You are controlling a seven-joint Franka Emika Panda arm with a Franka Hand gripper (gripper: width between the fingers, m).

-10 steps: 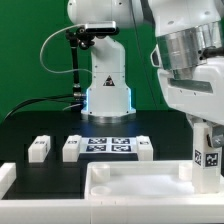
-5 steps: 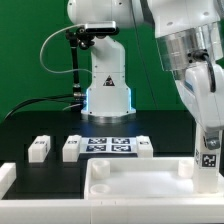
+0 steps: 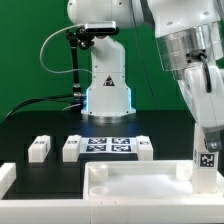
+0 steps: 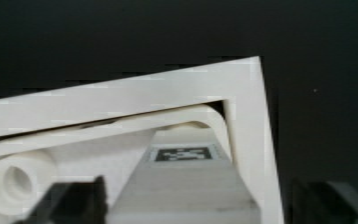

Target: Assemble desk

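The white desk panel (image 3: 130, 168) was seen lying on the black worktop (image 3: 25, 130), directly beneath the gripper (image 4: 190, 205); one tagged leg (image 4: 185, 155) was stood at its corner socket, between the gripper's parted fingers (image 4: 78, 202), which were held clear of it; three loose legs (image 3: 39, 148) (image 3: 72, 148) (image 3: 143, 148) were laid well aside of the gripper, beyond the panel; most of the assembly was judged outstanding.

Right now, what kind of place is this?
Probably a robotics lab test cell: green backdrop, black table with a fixed marker board, a white robot arm, and tagged desk legs.
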